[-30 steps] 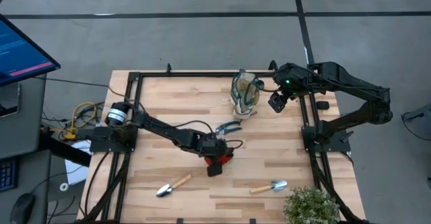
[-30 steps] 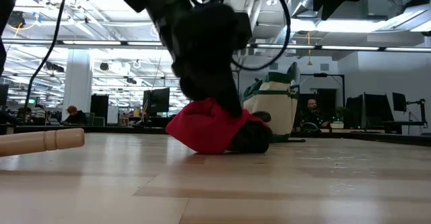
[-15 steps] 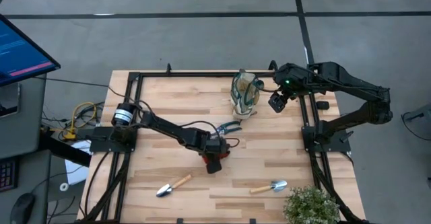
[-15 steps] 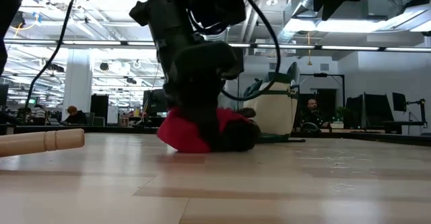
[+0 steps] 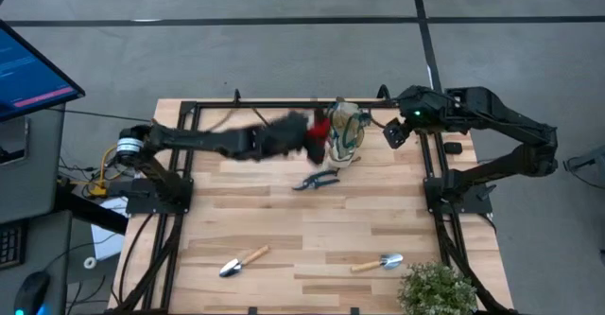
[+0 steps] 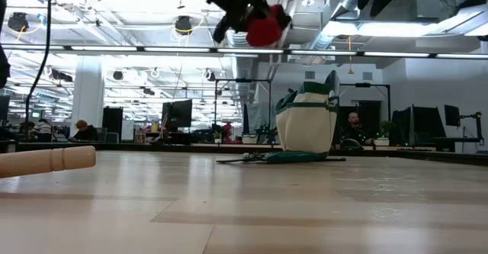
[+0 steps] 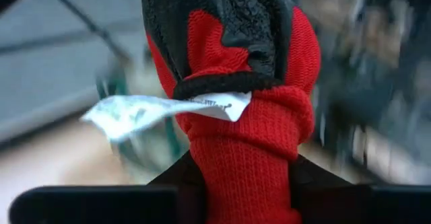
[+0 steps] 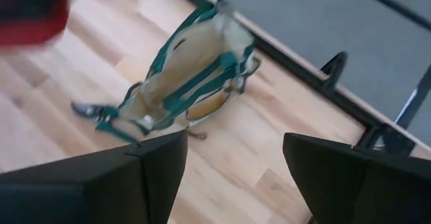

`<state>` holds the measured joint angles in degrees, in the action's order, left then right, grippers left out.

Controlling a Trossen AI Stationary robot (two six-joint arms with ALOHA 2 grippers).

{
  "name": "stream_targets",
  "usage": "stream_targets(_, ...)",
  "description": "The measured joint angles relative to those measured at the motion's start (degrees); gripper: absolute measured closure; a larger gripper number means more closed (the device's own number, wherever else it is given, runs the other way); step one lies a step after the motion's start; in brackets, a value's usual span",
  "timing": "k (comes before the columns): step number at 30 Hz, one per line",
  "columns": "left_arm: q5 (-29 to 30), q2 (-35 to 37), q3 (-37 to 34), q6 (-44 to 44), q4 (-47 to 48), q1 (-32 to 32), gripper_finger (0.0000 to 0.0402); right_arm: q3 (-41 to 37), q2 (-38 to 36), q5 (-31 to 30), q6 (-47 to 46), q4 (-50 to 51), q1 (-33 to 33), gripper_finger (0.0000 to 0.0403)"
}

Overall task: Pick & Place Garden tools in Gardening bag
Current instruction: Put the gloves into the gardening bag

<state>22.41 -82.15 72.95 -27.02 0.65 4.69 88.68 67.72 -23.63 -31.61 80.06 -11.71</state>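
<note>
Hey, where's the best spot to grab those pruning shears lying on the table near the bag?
Probably the pruning shears are best taken across their closed teal handles, coming straight down from above: they lie flat on the table, clear of the gardening bag.

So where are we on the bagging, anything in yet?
Nothing visibly in the bag yet. In hand: the left gripper holds the glove in the air beside the bag. Left on the table: the shears and two wooden-handled tools. The right gripper waits open by the bag.
</note>
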Motion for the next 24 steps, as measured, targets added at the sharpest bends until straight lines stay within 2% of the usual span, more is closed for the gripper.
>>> stream_targets(4,-1.9,-2.2,0.0,-0.2,-9.8,5.7,0.0321,0.0,-1.2,-2.4,-0.3,-0.5,-0.1,0.0164)
stream_targets(9,-3.0,-8.3,2.9,-0.9,-15.9,7.3,0.0321,0.0,-2.1,-3.7,-0.6,-1.3,-0.1,0.0164)
stream_targets(13,-4.6,-14.4,9.2,1.3,-16.0,6.5,0.0321,0.0,-2.4,-3.7,-0.6,-1.2,-0.1,0.0164)
stream_targets(16,-3.3,-17.2,12.7,3.1,-13.7,6.1,0.0321,0.0,-2.6,-3.7,-1.0,-1.3,-0.1,0.0164)
stream_targets(18,-2.0,-18.4,13.8,3.2,-13.0,6.5,0.0321,0.0,-2.6,-3.7,-1.7,-1.3,-0.1,0.0164)
stream_targets(24,-3.2,-22.9,15.5,3.0,-13.2,7.5,0.0321,0.0,-2.4,-3.8,-3.0,-1.3,0.0,0.0164)
